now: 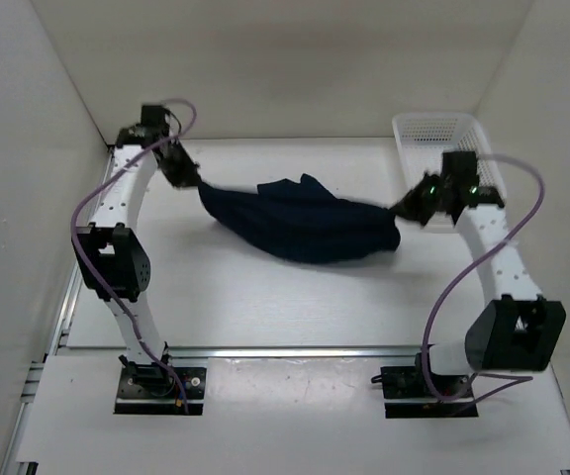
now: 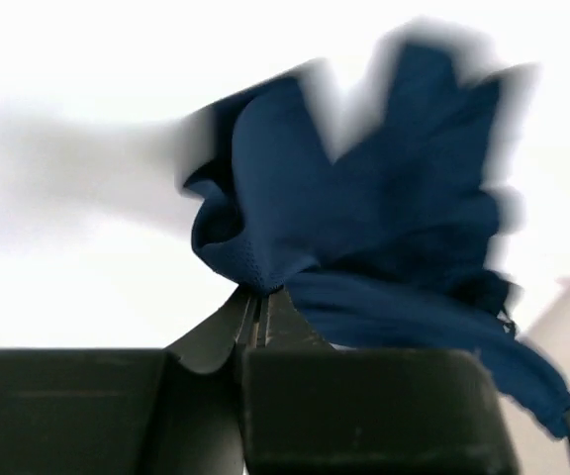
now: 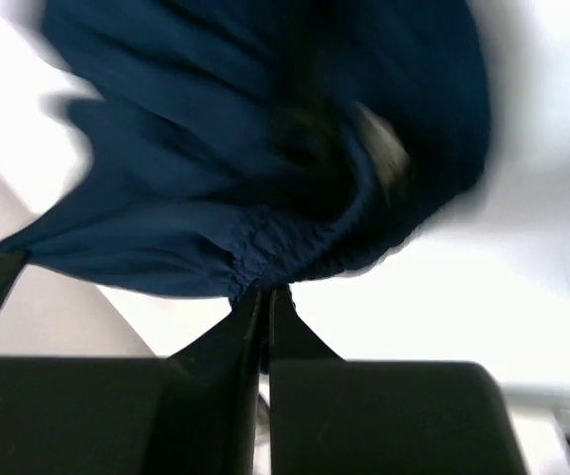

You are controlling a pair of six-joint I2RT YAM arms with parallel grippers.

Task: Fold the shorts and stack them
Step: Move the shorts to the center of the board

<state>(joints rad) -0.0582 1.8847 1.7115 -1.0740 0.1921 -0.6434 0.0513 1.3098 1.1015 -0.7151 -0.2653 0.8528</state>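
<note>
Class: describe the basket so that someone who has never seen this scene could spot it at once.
Look at the white table, then its far right corner, behind the right claw. The basket there is white plastic mesh, unlike the dark navy shorts mid-table.

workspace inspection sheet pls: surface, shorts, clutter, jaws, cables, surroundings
surface: white table, plain
job's things: navy shorts, bunched and unfolded, strung between the two arms
clutter: white mesh basket at the far right, behind the right arm
jaws: left jaws shut on one end of the shorts; right jaws shut on the other end
cables: left purple cable and right purple cable loop beside their arms, apart from the shorts
surroundings: white walls on three sides; metal rail along the near edge
</note>
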